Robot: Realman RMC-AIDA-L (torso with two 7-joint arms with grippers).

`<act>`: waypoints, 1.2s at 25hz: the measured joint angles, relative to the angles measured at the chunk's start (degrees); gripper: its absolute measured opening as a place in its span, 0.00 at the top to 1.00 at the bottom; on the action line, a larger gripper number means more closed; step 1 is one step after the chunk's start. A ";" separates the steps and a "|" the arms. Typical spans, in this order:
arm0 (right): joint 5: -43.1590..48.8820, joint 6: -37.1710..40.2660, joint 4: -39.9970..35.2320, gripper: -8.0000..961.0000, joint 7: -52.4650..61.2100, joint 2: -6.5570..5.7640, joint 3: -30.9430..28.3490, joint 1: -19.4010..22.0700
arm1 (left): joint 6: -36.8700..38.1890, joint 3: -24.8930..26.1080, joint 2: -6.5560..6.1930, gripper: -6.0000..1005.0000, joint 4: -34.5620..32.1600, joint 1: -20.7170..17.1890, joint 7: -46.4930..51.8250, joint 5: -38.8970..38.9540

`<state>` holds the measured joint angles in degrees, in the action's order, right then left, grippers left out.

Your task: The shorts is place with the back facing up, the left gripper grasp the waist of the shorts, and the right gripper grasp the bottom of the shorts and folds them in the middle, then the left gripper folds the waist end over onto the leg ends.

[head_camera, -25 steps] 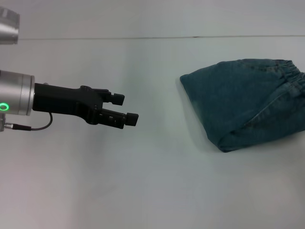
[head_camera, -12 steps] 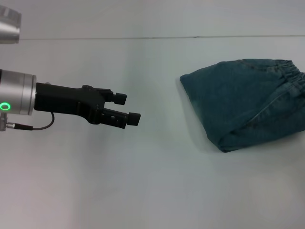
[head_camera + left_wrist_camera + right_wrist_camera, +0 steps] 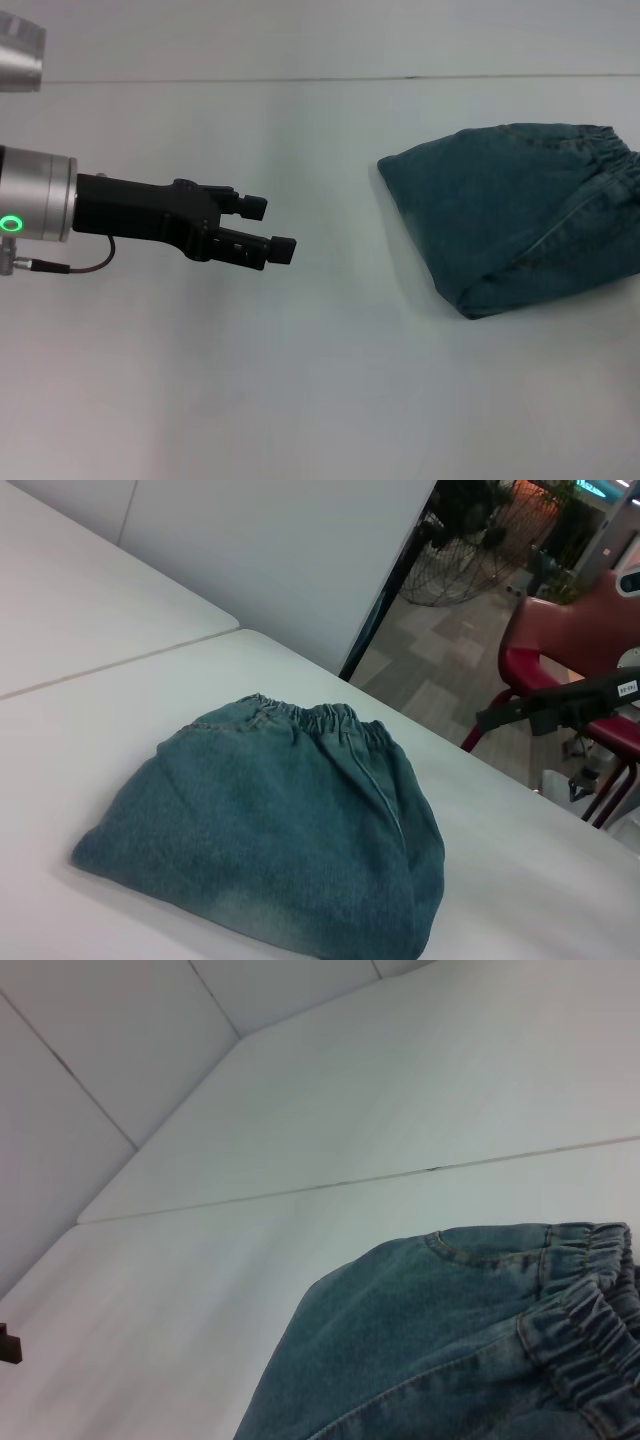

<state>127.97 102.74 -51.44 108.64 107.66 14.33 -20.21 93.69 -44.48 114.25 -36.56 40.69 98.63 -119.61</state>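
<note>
Head view: the shorts (image 3: 515,220) are seen folded into a compact bundle on the white worktop (image 3: 320,380), lying on the right side and reaching the picture's right edge. The gathered waist (image 3: 610,155) is turned to the far right corner of the bundle, and a rounded fold is presented toward the middle of the worktop. The left tool (image 3: 265,228) is held over bare worktop on the left, well apart from the shorts, its silver wrist marked by a green ring (image 3: 10,223). Its two fingers are parted with nothing between them and are pointed toward the bundle.

From the left wrist the bundle (image 3: 270,840) is shown whole, with the puckered waist (image 3: 320,720) on its far edge. From the right wrist only a denim corner (image 3: 440,1350) and the elastic band (image 3: 590,1310) are shown; the right tool is open and empty.
</note>
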 joint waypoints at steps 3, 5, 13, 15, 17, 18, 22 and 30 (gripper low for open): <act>0.00 0.00 0.03 0.02 0.00 0.00 0.02 0.00 | 0.01 0.00 0.01 0.04 0.00 0.00 -0.04 0.00; 0.00 0.00 0.03 0.02 -0.01 0.00 0.04 -0.01 | 0.01 0.00 0.01 0.04 0.00 0.00 -0.06 0.00; 0.00 0.00 0.03 0.01 -0.01 0.00 0.17 -0.21 | -0.11 0.01 0.07 0.04 0.00 0.08 -0.11 0.00; 0.00 0.00 0.03 0.01 -0.01 0.00 0.18 -0.27 | -0.19 0.01 0.23 0.04 0.00 0.19 -0.16 0.00; 0.00 0.00 0.03 0.01 -0.01 0.00 0.24 -0.34 | -0.24 0.01 0.43 0.04 0.00 0.32 -0.24 -0.04; 0.00 0.00 0.03 0.01 -0.01 0.00 0.28 -0.39 | -0.27 0.01 0.49 0.04 0.00 0.38 -0.27 -0.10; -0.01 0.02 0.03 0.01 0.00 0.13 0.34 -0.55 | -0.32 0.01 0.52 0.04 0.00 0.51 -0.29 -0.14; -0.23 0.39 0.97 0.02 -0.53 1.57 0.78 -3.01 | -0.35 0.01 0.62 0.04 0.00 0.63 -0.29 -0.04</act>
<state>127.74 103.13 -50.47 108.11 109.23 15.10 -23.22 93.34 -44.47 114.87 -36.56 41.32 98.35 -119.66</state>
